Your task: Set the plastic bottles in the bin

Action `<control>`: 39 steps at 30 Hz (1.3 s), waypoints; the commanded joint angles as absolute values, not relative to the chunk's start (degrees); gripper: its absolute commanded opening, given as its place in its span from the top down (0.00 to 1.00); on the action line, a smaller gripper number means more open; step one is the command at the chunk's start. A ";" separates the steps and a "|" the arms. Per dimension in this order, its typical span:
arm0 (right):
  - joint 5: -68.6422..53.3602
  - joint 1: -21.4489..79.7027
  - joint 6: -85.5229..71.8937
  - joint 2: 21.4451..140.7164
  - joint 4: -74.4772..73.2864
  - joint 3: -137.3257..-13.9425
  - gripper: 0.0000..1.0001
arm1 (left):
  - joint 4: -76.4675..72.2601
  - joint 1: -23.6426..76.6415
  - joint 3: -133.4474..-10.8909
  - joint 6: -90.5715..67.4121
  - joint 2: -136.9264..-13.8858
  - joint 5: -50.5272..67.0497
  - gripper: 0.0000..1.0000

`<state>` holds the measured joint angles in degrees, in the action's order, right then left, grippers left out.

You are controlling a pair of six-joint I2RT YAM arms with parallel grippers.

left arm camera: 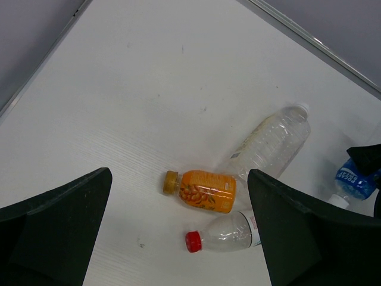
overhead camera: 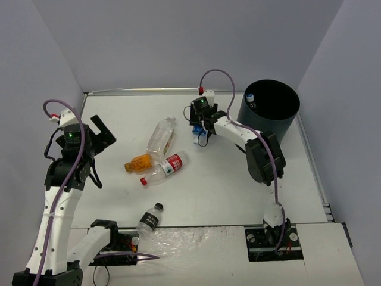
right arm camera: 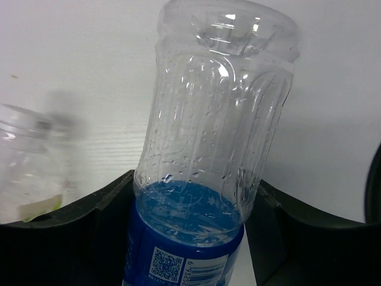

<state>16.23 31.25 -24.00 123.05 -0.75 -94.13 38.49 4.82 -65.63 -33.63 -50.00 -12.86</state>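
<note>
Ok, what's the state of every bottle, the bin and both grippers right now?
blue-label bottle: clamped between the right gripper's fingers
right gripper: shut on the blue-label bottle
left gripper: open, holding nothing
orange bottle: on its side, capped
red-label bottle: on its side, red cap on
large clear bottle: on its side
dark-label bottle: on its side
blue-capped bottle: inside the bin
bin: upright, open
</note>
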 commanded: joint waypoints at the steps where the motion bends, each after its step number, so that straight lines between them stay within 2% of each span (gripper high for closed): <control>1: 15.75 31.35 -12.44 108.02 3.04 -102.49 0.67 | 34.51 4.77 -68.33 -30.89 -50.97 -9.61 0.03; 8: 16.45 28.47 0.15 95.17 4.71 -108.46 0.63 | 34.06 4.83 -67.41 -30.66 -51.28 -7.48 0.03; 10: 19.35 26.89 3.64 92.82 6.44 -107.65 0.59 | 34.28 4.83 -67.38 -30.91 -51.66 -7.17 0.03; 14: 25.56 22.49 10.44 87.86 12.50 -102.55 0.56 | 33.91 4.83 -67.35 -29.83 -53.72 -3.82 0.03; 20: 16.88 9.11 9.76 84.94 16.56 -95.65 0.54 | 33.97 5.00 -68.41 -29.19 -58.22 2.24 0.03; 28: 15.74 0.39 6.82 84.12 20.98 -84.61 0.46 | 34.78 5.56 -68.22 -29.82 -59.86 3.61 0.03; 30: 17.32 0.26 7.03 84.99 20.12 -83.68 0.39 | 34.99 5.98 -68.02 -30.06 -60.12 5.01 0.03; 33: 19.93 0.26 5.44 84.55 18.47 -83.49 0.17 | 36.12 8.00 -66.79 -31.37 -60.12 5.36 0.03; 36: 18.75 0.26 2.70 82.22 18.28 -81.90 0.03 | 36.61 11.17 -64.97 -31.91 -59.65 4.11 0.03; 39: 17.40 0.26 1.45 80.45 17.12 -82.01 0.00 | 38.02 15.76 -64.60 -31.77 -59.77 0.85 0.03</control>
